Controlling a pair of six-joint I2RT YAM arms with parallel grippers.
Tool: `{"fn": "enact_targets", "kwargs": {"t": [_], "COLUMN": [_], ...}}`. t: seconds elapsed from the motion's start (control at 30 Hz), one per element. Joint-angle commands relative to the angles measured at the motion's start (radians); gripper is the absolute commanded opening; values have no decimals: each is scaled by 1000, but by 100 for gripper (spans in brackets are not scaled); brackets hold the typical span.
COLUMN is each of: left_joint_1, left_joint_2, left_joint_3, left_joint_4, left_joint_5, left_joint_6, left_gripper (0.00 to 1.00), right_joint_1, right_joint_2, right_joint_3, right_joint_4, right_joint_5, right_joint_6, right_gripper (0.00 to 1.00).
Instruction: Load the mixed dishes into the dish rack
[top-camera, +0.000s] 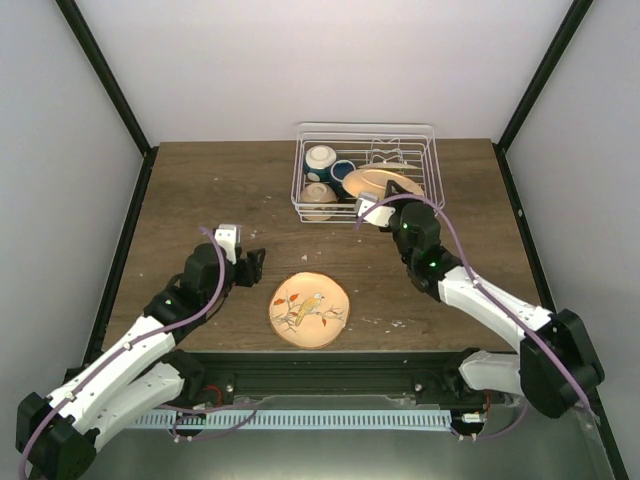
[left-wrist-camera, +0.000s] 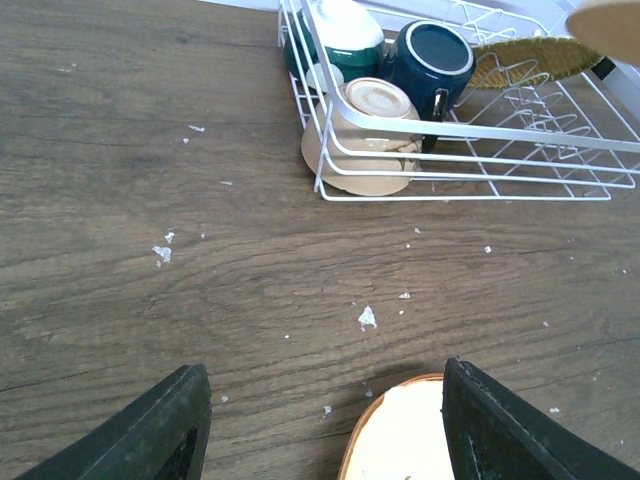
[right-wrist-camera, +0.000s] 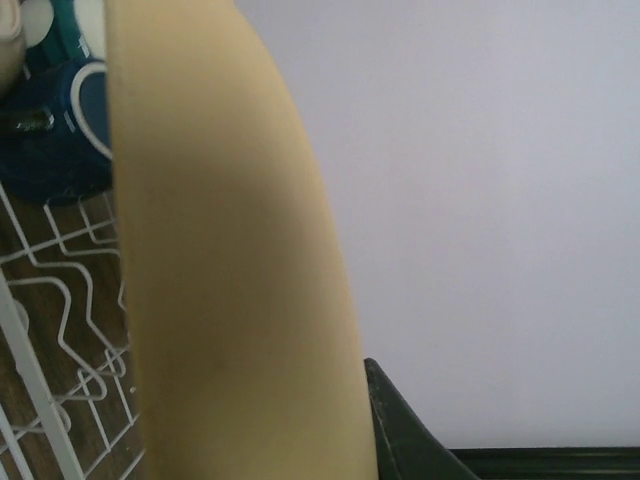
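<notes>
The white wire dish rack (top-camera: 425, 160) stands at the back of the table. In it lie a white-and-teal bowl (top-camera: 320, 158), a dark blue cup (top-camera: 343, 172) and a cream bowl (top-camera: 319, 195). My right gripper (top-camera: 375, 203) is shut on the plain cream plate (top-camera: 383, 183) and holds it tilted over the rack's right half. Its cream underside (right-wrist-camera: 230, 250) fills the right wrist view, with one finger (right-wrist-camera: 400, 435) beside it. My left gripper (top-camera: 250, 265) is open and empty, well above the table. An orange-rimmed plate with a bird picture (top-camera: 310, 310) lies just right of it.
From the left wrist, the rack (left-wrist-camera: 500, 130) lies ahead to the right with the cream bowl (left-wrist-camera: 365, 135), the blue cup (left-wrist-camera: 430, 60) and the woven plate (left-wrist-camera: 530, 60). The bird plate's rim (left-wrist-camera: 400, 440) lies by my right finger (left-wrist-camera: 500, 420). White crumbs dot the wood.
</notes>
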Motion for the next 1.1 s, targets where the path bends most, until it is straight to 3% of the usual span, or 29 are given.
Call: {"fn": "enact_targets", "kwargs": {"t": [0.0,0.23,1.07], "left_joint_1": [6,7,8], "left_joint_2": [-13,-11,91], "left_joint_3": [-19,-35,-34], "left_joint_4": [28,54,106], "left_joint_5": [-9,18,36], "left_joint_6": [2,-8,-7], "left_gripper": [65,65,65], "right_joint_1": [-43,-121,-232], "right_joint_2": [38,120,416], "right_joint_3": [51,98,143], "right_joint_4": [45,0,255], "right_joint_5": [-25,-66,-227], "right_joint_6": [-61,-89,-319], "right_gripper": [1,1,1]}}
